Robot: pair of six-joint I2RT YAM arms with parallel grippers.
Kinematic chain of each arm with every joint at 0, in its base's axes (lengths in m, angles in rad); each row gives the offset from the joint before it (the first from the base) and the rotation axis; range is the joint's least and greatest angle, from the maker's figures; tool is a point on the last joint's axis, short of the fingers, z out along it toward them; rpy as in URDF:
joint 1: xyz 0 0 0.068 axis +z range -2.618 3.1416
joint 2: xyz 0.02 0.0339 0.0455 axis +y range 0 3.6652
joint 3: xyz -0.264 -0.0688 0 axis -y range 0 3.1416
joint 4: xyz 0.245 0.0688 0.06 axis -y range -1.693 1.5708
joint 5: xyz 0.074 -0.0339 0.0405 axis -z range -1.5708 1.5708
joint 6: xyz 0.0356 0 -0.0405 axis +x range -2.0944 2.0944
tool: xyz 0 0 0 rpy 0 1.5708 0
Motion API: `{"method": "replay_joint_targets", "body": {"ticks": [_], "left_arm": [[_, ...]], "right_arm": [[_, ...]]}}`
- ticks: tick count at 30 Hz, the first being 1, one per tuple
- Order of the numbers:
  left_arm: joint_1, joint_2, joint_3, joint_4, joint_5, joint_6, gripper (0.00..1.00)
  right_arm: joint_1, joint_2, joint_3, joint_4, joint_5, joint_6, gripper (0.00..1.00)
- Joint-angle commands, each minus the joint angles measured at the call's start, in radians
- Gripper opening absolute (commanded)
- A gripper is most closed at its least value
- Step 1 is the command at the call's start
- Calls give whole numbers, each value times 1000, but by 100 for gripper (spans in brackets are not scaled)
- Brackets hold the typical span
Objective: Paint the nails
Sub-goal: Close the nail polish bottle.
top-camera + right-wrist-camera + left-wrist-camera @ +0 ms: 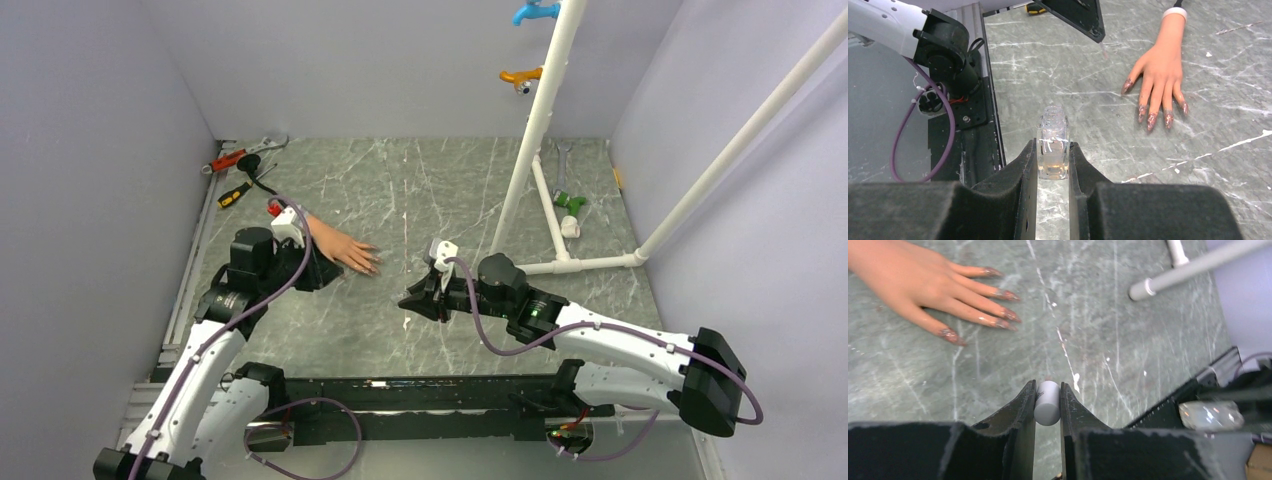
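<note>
- left jaws closed on a small white cylinder [1047,403], hovering close beside the mannequin hand [338,247];
- right jaws clamp a clear bottle [1053,142] near mid-desk, apart from the fingers;
- nails [1007,295] (reddish, glittery) tip the splayed fingers; the hand lies flat on the desk [420,170], left of centre;
- bare marble lies between nails and bottle; a white pipe frame [535,130] stands towards the far right, and tools [240,157] hug the far-left edge.

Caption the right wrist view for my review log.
Right gripper holds a small clear bottle; beyond it a mannequin hand with pinkish nails lies flat on the grey table.
</note>
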Motion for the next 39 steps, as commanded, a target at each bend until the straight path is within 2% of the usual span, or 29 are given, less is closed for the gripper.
{"method": "replay_joint_targets", "body": {"ticks": [1, 6, 10, 22, 39], "left_arm": [[-15, -53, -1, -34, 184, 85, 0], [-67, -114, 8, -53, 225, 113, 0], [-76, -148, 13, -60, 269, 149, 0], [-86, -194, -25, -3, 334, 134, 0], [-160, -158, -41, 23, 370, 120, 0]], "right_arm": [[4, 34, 7, 20, -5, -22, 0], [4, 88, 22, 30, -9, -23, 0], [4, 136, 38, 36, -22, -24, 0], [4, 269, 90, 52, -37, -27, 0], [24, 287, 110, 68, -50, -33, 0]]}}
